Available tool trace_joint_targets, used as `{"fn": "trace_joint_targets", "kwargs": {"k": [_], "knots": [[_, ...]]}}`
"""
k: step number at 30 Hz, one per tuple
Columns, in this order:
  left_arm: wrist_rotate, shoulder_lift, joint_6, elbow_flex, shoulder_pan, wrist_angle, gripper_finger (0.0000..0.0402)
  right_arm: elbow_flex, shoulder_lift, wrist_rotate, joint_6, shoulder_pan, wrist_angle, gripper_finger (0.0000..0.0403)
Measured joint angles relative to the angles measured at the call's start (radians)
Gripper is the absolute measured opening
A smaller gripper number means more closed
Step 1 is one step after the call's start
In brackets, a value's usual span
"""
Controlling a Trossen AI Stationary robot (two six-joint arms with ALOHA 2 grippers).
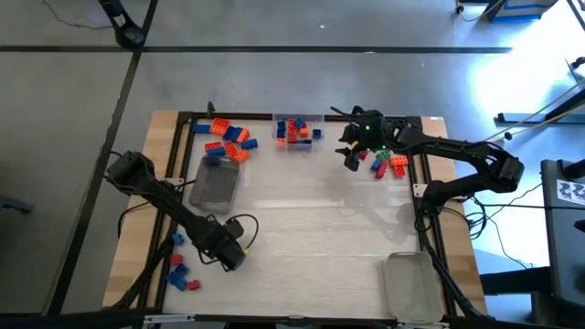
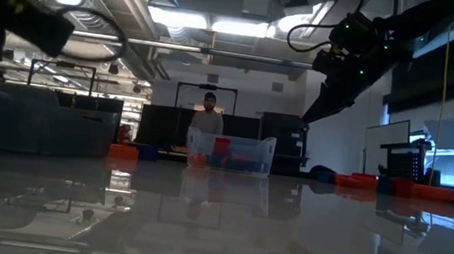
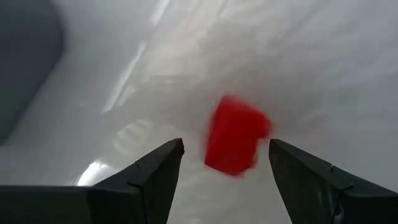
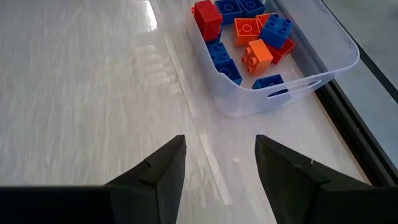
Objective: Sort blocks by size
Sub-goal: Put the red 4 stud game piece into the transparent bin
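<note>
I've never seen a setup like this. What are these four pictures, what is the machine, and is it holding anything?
It is a robot with two dark arms working at a table, each ending in a two-finger gripper. One picture looks straight down from above; one looks level across the tabletop into the room, where a person stands far behind; the other two come from small cameras on each arm's wrist.

On the table lie toy blocks: a loose pile at the far left, a clear tray of blocks at the far middle, more by the right arm and a few near the left edge. Two empty grey trays also sit there.

The left gripper is open, with a red block showing between its fingers, not gripped. The right gripper is open and empty, facing the filled tray.
</note>
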Motion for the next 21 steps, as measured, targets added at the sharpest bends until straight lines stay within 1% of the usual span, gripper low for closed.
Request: {"fn": "trace_joint_targets", "kwargs": {"k": [5, 12, 17, 21], "knots": [[-0.005, 0.000, 0.008, -0.036, 0.002, 0.012, 0.0233, 0.000, 0.000, 0.000, 0.000, 0.000, -0.001, 0.0193], [-0.006, -0.012, 0.082, -0.031, 0.027, -0.020, 0.0233, 0.000, 0.000, 0.000, 0.000, 0.000, 0.000, 0.0193], [-0.059, -0.078, 0.072, -0.008, 0.039, -0.088, 0.0233, 0.000, 0.000, 0.000, 0.009, 0.000, -0.001, 0.0193], [-0.078, -0.096, 0.025, -0.021, 0.039, -0.070, 0.0233, 0.000, 0.000, 0.000, 0.009, 0.000, -0.001, 0.0193]]}}
